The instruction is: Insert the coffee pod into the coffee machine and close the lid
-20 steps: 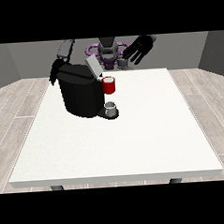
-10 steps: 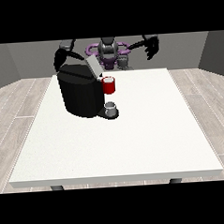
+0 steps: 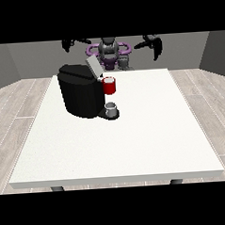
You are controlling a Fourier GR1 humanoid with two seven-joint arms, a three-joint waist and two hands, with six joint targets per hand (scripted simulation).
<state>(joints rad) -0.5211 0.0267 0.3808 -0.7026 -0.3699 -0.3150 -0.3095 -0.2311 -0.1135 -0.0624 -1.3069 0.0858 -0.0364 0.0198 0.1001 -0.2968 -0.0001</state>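
Coffee machine [image 3: 80, 95] is seen standing on the white counter [image 3: 116, 142], towards the far left part of its top. It is black and boxy, and its grey lid [image 3: 93, 66] is raised and tilted back. A red thing at the machine [image 3: 110, 85] is seen at its front, on the side facing the view's right. Below that, a small grey cup [image 3: 112, 108] is set on the machine's base plate.

Both arms are held up and out behind the counter's far edge. The robot hand at the view's left [image 3: 68, 43] is seen above and behind the machine, apart from the lid. The robot hand at the view's right [image 3: 153, 42] is held well apart from the machine, beyond the far right part of the counter. Whether the fingers of either robot hand are straight or curled cannot be told.

A grey thing [image 3: 125, 61] is seen at the far edge of the counter, just before the robot's body, between the two robot hands and touched by neither.
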